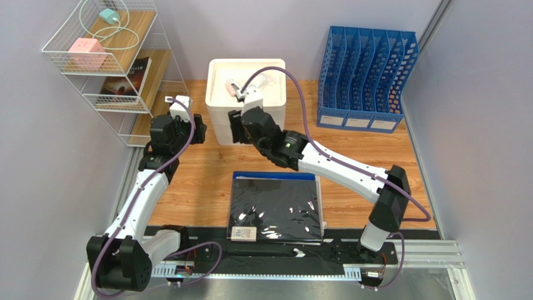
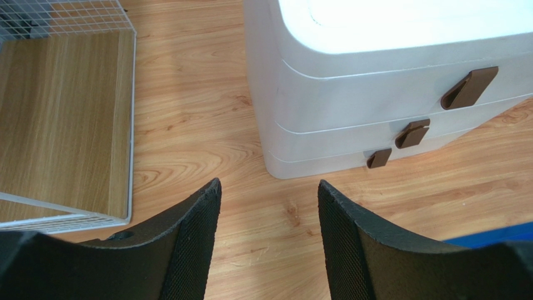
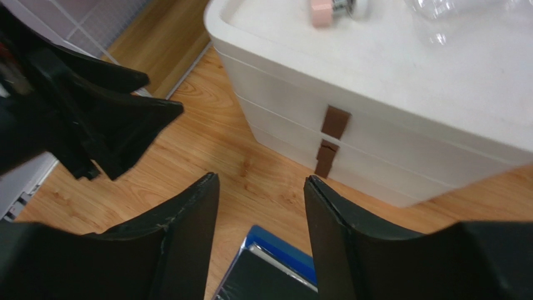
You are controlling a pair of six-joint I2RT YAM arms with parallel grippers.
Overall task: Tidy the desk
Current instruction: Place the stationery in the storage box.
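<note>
The left arm rises from its base at the near left corner and reaches away over the desk [image 1: 206, 181], its wrist angled down in the gap between the wire shelf [image 2: 62, 125] and the white drawer box [image 2: 350, 106]. The left claw [image 2: 269, 187] hangs above the wood with its fingers apart and nothing between them.

The right arm stands up from the near right, bends at the elbow and stretches left across the desk. Its wrist ends just before the front of the drawer box, close beside the left wrist. The right claw [image 3: 261, 181] is also spread, with wood and part of the dark folder showing between its fingers; it faces the brown pull tabs [image 3: 335, 122] without touching them.

The desk fills the whole middle of the overhead view, running from the arm bases back to the wall. The drawer box sits at the far middle, with a pink item [image 3: 323, 11] on its top (the clear plastic thing next to it is too blurred to name). A blue file rack [image 1: 366, 75] stands at the far right and a dark folder [image 1: 275, 206] lies flat at the near edge. Strips of bare wood lie between folder and drawers, between shelf and drawers, and a wider one right of the folder
</note>
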